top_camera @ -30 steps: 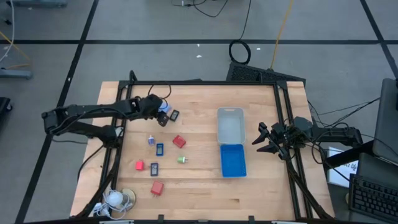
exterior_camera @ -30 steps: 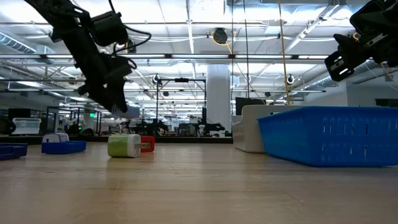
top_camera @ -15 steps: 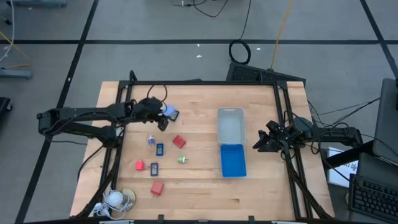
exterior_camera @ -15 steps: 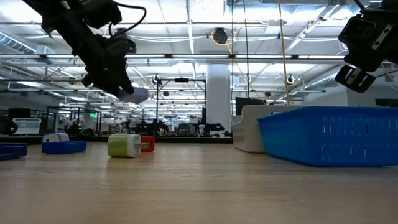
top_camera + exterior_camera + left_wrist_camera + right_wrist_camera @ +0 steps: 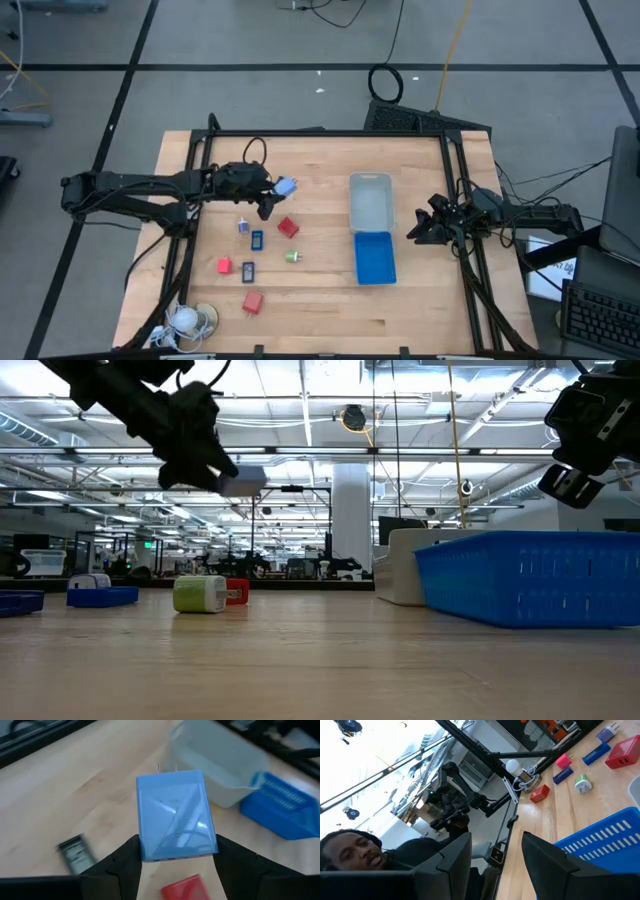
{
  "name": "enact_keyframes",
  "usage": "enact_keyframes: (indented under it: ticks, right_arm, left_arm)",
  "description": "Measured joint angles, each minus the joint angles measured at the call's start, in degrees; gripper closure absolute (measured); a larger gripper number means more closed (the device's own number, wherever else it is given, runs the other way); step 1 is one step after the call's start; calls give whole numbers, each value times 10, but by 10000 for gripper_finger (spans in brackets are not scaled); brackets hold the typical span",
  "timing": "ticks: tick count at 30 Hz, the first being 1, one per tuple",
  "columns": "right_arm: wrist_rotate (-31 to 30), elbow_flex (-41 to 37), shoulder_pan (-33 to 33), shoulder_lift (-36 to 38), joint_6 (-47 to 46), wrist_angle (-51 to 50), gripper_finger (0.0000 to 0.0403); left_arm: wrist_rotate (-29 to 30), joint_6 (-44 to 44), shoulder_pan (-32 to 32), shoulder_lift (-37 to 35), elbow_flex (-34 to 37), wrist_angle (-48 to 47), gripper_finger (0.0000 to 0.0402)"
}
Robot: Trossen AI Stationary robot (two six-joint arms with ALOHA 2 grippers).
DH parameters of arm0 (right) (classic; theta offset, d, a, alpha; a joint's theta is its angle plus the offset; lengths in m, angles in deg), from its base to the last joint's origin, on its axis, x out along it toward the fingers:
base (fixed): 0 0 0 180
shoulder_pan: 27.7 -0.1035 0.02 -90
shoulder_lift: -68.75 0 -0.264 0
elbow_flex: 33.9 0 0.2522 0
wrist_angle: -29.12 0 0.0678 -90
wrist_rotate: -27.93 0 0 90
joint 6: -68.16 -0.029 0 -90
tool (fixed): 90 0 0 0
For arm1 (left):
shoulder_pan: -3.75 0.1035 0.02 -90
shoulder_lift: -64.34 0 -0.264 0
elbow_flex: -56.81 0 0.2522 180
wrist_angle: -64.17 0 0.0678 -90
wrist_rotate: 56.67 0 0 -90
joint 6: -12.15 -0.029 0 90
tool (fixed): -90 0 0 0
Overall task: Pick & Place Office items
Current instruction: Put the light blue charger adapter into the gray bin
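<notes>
The left gripper (image 5: 272, 192) has carried the light-blue wall charger (image 5: 175, 813), pinched between its fingers, toward the trays, while the right gripper (image 5: 428, 228) waits spread beside the blue tray (image 5: 374, 258).

The high view looks straight down on the whole table (image 5: 330, 300); the low view sits at table-top level, facing the room. Both share the blue tray (image 5: 375, 258) (image 5: 525, 578), which each wrist view also sees close.
</notes>
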Motion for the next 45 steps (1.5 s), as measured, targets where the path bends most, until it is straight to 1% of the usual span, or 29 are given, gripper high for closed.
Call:
enact_keyframes:
  ticks: [4, 7, 9, 11, 16, 18, 22, 24, 27, 29, 31, 34, 38, 41, 43, 45]
  right_arm:
    - [0, 0, 0, 0, 31, 0, 238]
    - [-33, 0, 0, 0, 47, 15, 238]
    - [-49, 0, 0, 0, 45, 18, 238]
    - [-49, 0, 0, 0, 47, 18, 238]
    - [-75, 0, 0, 0, 65, 17, 238]
    - [-81, 0, 0, 0, 88, 17, 238]
    - [-153, 0, 0, -1, 175, 14, 238]
    - [-195, 0, 0, -2, 218, 14, 238]
    - [-266, 0, 0, -9, 283, 22, 238]
    - [-315, 0, 0, -18, 304, 35, 238]
    - [-340, 0, 0, -37, 307, 52, 238]
    - [-345, 0, 0, -80, 317, 89, 235]
    - [-364, 0, 0, -164, 345, 188, 218]
    - [-375, 0, 0, -237, 377, 277, 192]
    - [-375, 5, 0, -288, 392, 329, 171]
    - [-374, 21, 0, -336, 399, 340, 149]
  left_arm:
    - [-14, -12, -10, 0, 0, 25, 185]
    - [-17, -14, -18, 0, 0, 36, 177]
    - [-17, -16, -22, 0, 0, 39, 181]
    - [-17, -20, -25, 0, 0, 39, 190]
    - [-11, -61, -42, 4, 0, 55, 190]
    - [-11, -78, -50, 5, 0, 68, 190]
    - [1, -107, -66, 6, 0, 78, 179]
    - [25, -120, -74, 10, 0, 79, 178]
    - [65, -144, -86, 10, 0, 80, 187]
    - [86, -162, -93, 10, 0, 79, 190]
    - [102, -174, -98, 10, 0, 79, 190]
    - [120, -190, -105, 10, 0, 84, 189]
    - [123, -201, -110, 31, 0, 126, 176]
    - [93, -208, -111, 54, -1, 178, 183]
    - [78, -208, -111, 70, 0, 190, 190]
    - [59, -204, -111, 85, 0, 215, 190]
